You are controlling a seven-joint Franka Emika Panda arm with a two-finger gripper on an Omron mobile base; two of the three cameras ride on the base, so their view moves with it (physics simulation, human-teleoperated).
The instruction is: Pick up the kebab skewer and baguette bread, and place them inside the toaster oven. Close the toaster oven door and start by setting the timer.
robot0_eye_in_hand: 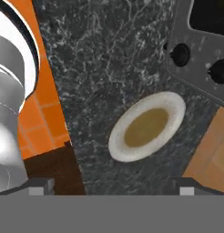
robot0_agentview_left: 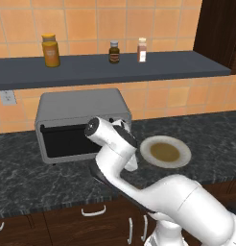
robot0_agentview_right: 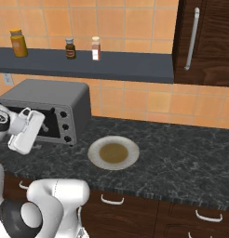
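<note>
Your worktop point(robot0_agentview_left: 211, 134) carries the toaster oven point(robot0_agentview_left: 76, 103) at the back left, under the shelf point(robot0_agentview_left: 153, 65) with its three jars. The oven's door point(robot0_agentview_left: 67, 141) looks shut against the front, its dark glass showing nothing of the inside.

The plate point(robot0_agentview_left: 147, 144) sits just to the right of the oven, and it is bare. You have no skewer or bread in sight on it or on the stone around it. My reading is that both are already in the oven, though the glass will not let you confirm that.

Your tool point(robot0_eye_in_hand: 114, 189) hangs in front of the oven's right end with its fingers spread wide and nothing between them.

The knobs point(robot0_eye_in_hand: 180, 53) stand in a column on that right end, near the tool. So the step in hand is probably the timer. Next, turn the tool square to the knob column, pick the timer knob, close on it and twist.
</note>
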